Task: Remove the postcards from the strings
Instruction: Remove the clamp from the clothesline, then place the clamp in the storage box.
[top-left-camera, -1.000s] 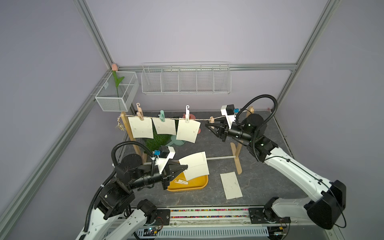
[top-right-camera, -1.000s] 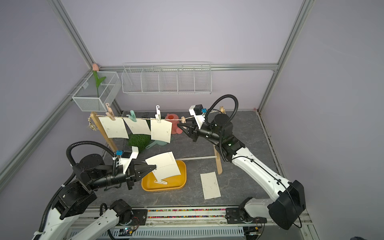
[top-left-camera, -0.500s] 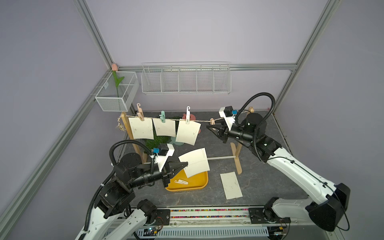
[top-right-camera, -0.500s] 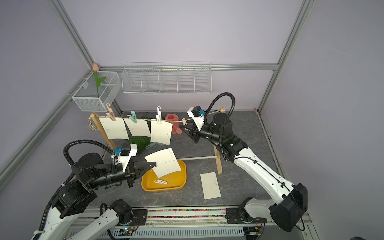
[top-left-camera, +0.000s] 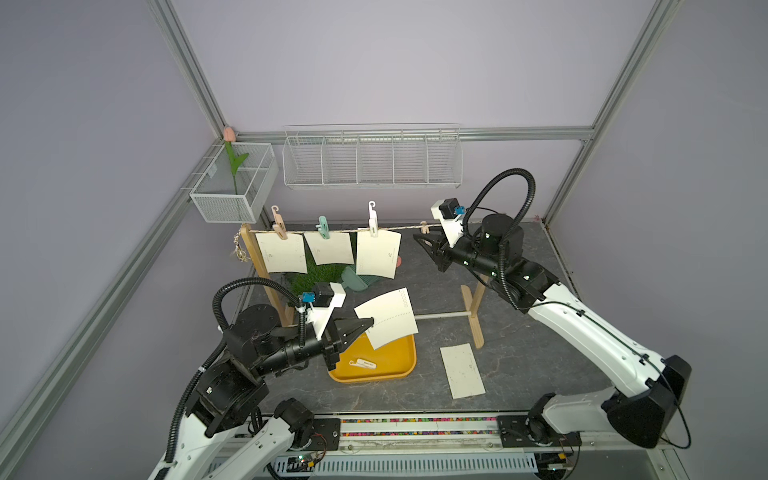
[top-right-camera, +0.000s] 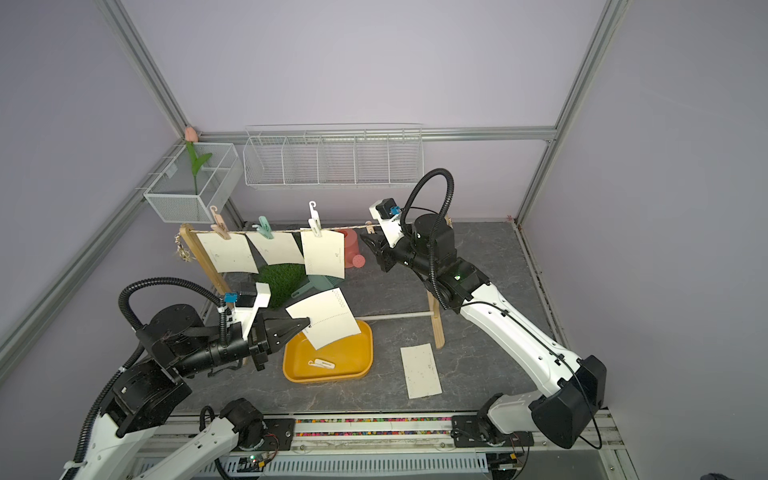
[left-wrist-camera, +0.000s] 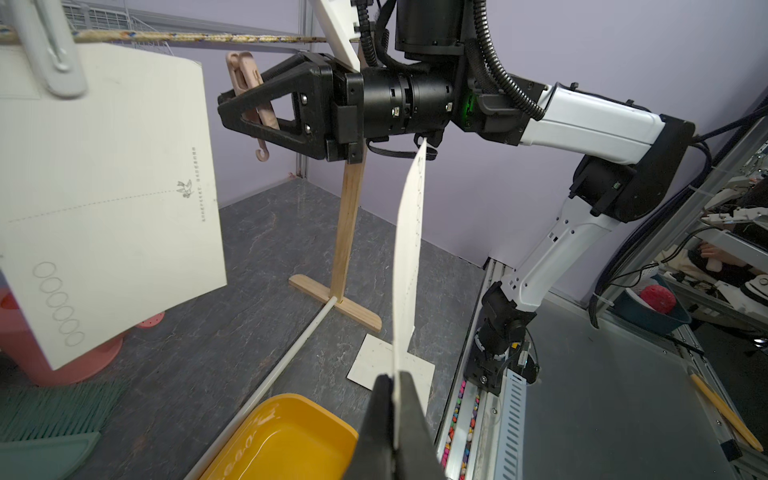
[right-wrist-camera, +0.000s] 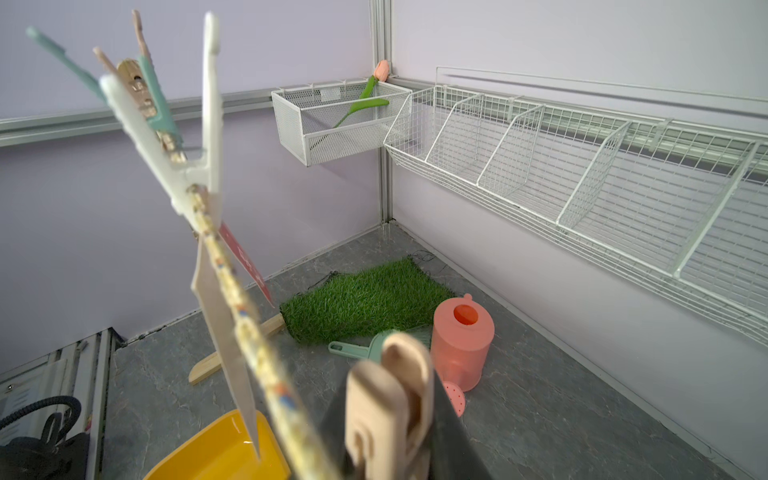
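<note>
1. The left pincer (top-left-camera: 370, 323) grips one postcard (top-left-camera: 388, 318) by its edge, above the yellow tray (top-left-camera: 405, 365).
2. The right pincer (top-left-camera: 416, 238) is closed on a beige clothespin (top-left-camera: 424, 227) beside the twine (top-left-camera: 399, 228).
3. Three hanging postcards (top-left-camera: 281, 252) stay pegged to the twine, and a loose postcard (top-left-camera: 462, 370) lies on the counter (top-left-camera: 519, 353).

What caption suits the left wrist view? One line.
Left gripper holds a postcard edge-on; right gripper clamps the beige clothespin.

Three postcards (top-left-camera: 330, 248) hang along the left half of the string (top-left-camera: 407, 227). In front, a fourth card (top-left-camera: 388, 318) is above the tray (top-left-camera: 399, 368); a fifth card (top-left-camera: 462, 370) lies on the bench (top-left-camera: 528, 357) right of it.
</note>
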